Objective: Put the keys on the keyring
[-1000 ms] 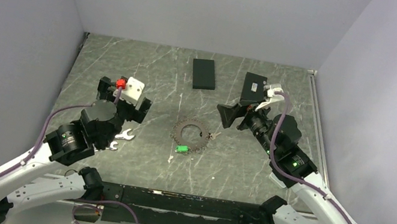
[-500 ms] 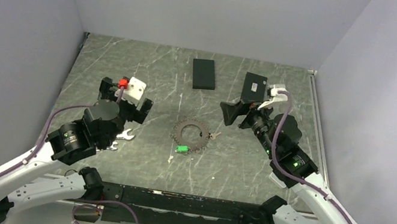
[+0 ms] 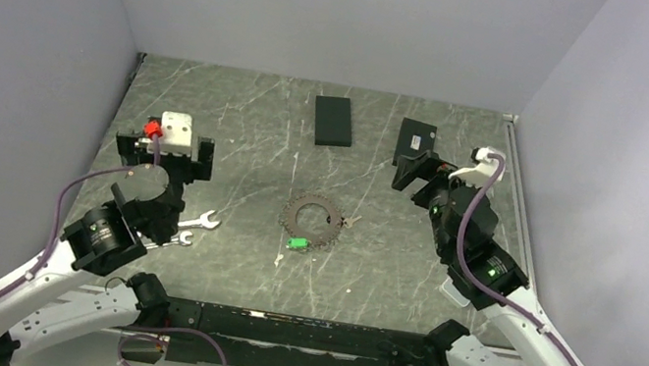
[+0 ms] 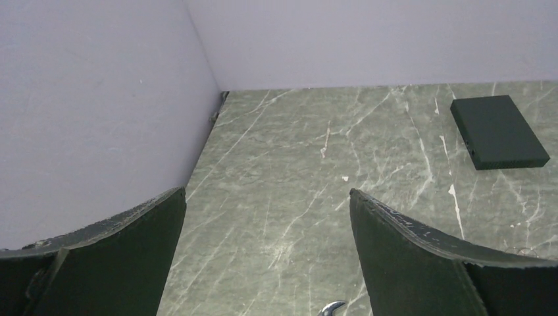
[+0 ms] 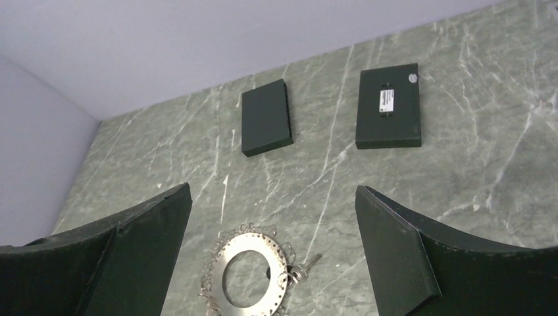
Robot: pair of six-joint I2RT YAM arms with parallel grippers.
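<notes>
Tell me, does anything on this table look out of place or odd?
Nothing looks spilled or broken. Two small wrenches lie beside the left arm, odd for a job with keys, and the keyring is toothed like a gear, with a small green item at its near edge.

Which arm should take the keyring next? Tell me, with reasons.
Right. The right fingers, open, frame the keyring and a small key beside it in their wrist view. The left fingers, also open, point elsewhere; only the keyring's far edge shows in their view.

Toothed keyring (image 3: 290,219) flat, key (image 3: 351,219) alongside
</notes>
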